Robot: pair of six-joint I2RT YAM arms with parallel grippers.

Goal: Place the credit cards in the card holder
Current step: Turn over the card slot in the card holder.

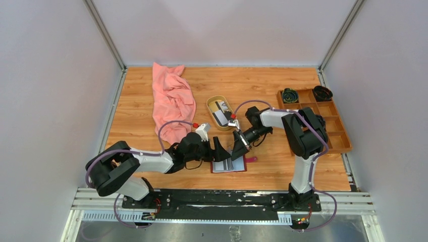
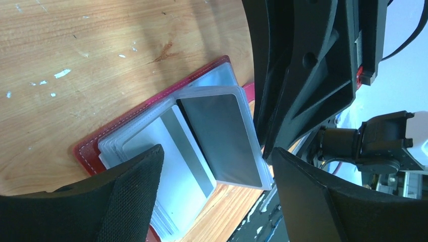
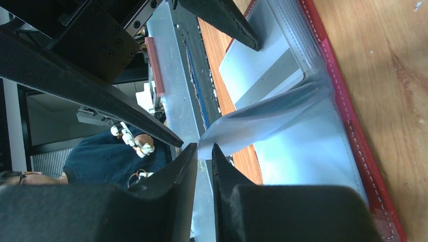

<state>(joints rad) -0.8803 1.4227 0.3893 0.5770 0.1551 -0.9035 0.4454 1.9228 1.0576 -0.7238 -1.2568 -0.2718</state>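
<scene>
Lift the clear sleeve (image 3: 272, 118), pinched in the closed jaws of the right gripper (image 3: 203, 149), gently, keeping the wide-open left gripper (image 2: 217, 154) above the card holder.

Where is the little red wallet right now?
In the overhead view the wallet lies open on the table near its front edge, centre, under the left gripper and right gripper.

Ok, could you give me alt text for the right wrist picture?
The right gripper pinches the loose edge of a clear sleeve in the open red card holder, bowing it up above the wooden table. Another black padded finger points at a pale striped card beside it.
</scene>
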